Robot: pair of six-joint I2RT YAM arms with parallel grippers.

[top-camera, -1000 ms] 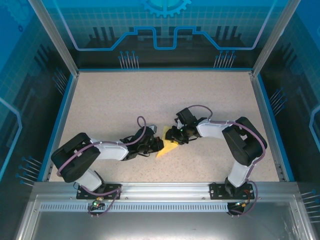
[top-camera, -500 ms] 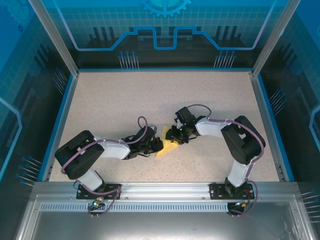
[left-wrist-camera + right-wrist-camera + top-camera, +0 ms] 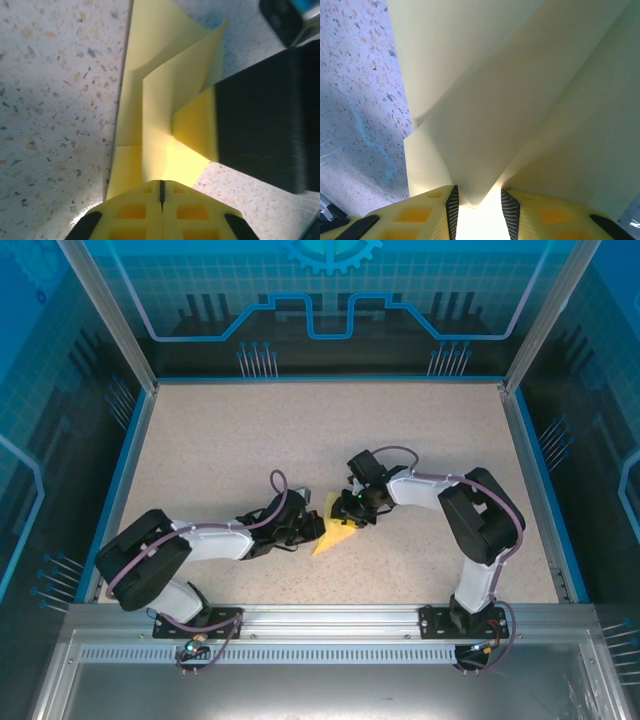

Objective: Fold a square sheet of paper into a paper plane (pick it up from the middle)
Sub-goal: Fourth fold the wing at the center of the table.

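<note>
- pale-yellow paper (image 3: pixel 333 539), partly folded, is seen near the middle of the speckled table (image 3: pixel 300 430), between the two grippers.
- the left gripper (image 3: pixel 311 531) is clenched on the paper's left side. in the left wrist view its yellow fingers (image 3: pixel 135 212) are pressed together with only a thin seam between them, and layered flaps of paper are spread out beyond them.
- a dark finger (image 3: pixel 260 115) of the right gripper (image 3: pixel 350 512) is laid over the paper's right side in that same view.
- in the right wrist view a raised fold of the paper is funnelled down between the ribbed pads (image 3: pixel 453 210) and lies loose there, with the jaws held partly open.
- one pointed corner of the paper is directed toward the near-left of the table.
</note>
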